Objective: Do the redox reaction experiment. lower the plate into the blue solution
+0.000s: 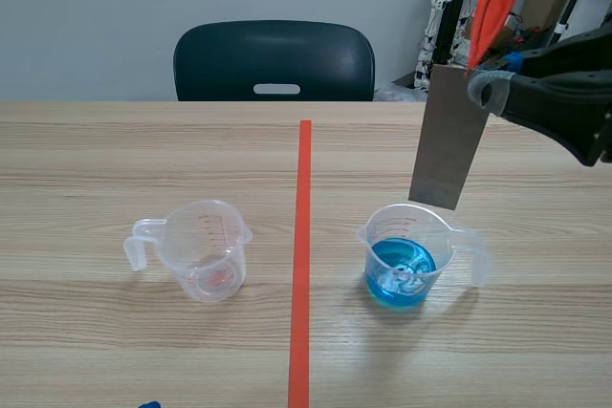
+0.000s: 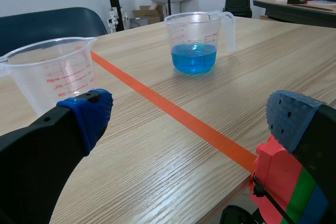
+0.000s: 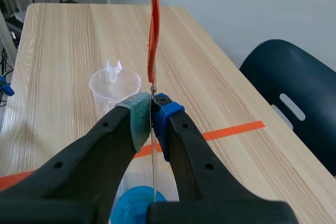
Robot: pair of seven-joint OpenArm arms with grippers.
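Right pincer (image 3: 152, 111) clamps plate (image 1: 449, 136)

A clear measuring cup (image 1: 206, 250) with red markings stands on the wooden surface (image 1: 96, 160), left of the orange tape line (image 1: 304, 236), a dark chair (image 1: 273, 59) beyond the far edge.

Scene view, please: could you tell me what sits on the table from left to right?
Empty measuring cup → orange-red tape line → measuring cup of blue solution. The metal plate hangs over that last cup, held by the right gripper, so I leave it out of the order.
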